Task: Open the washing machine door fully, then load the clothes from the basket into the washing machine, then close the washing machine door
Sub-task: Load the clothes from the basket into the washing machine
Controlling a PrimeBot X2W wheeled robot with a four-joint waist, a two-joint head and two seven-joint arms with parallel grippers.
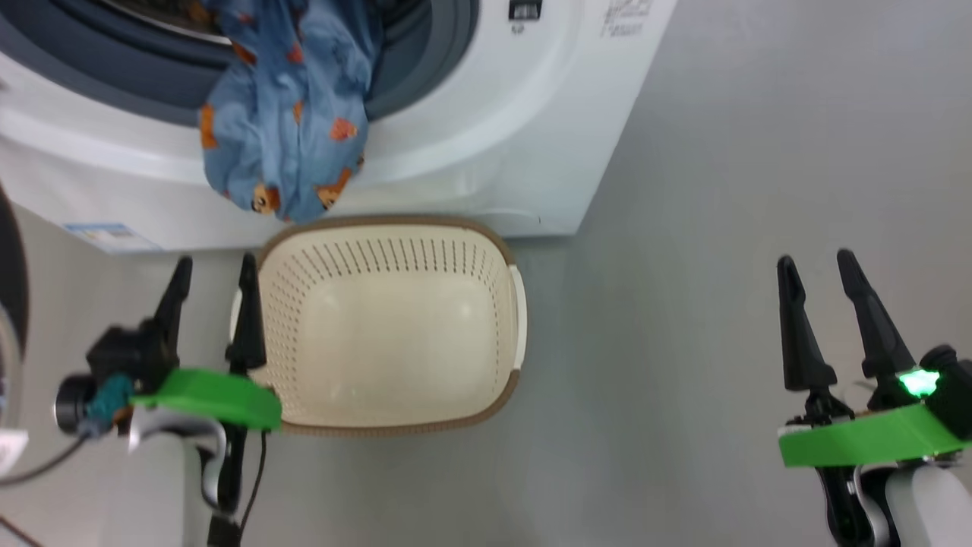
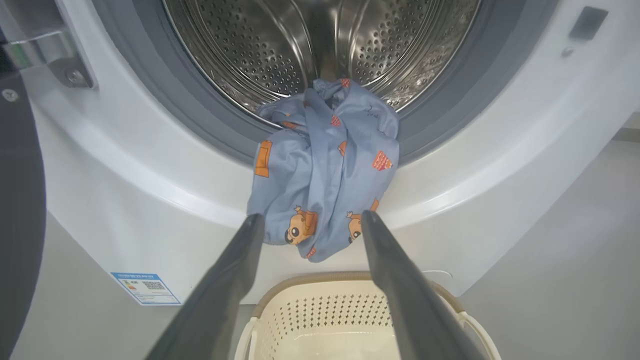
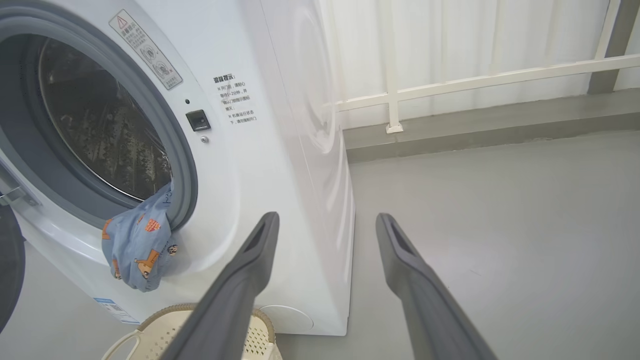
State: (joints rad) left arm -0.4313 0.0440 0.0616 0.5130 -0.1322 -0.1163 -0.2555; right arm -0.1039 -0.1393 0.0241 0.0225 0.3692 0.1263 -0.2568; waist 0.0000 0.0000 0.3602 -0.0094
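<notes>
Light blue cartoon-print clothes (image 2: 325,170) hang out of the white front-loading washing machine (image 2: 125,200); left gripper (image 1: 215,262) and right gripper (image 1: 815,258) gape wide, holding nothing

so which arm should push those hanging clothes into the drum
Left, probably. The left gripper is open beside the basket, aimed at the clothes; the right gripper is well off to the side.

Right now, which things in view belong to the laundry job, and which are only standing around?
For the job: big white front-loading washing machine; its round black-rimmed door, swung open; light blue cartoon-print clothes, hanging out over the grey rubber seal; cream perforated plastic basket, empty.

Just there: white metal railing; grey floor.
</notes>
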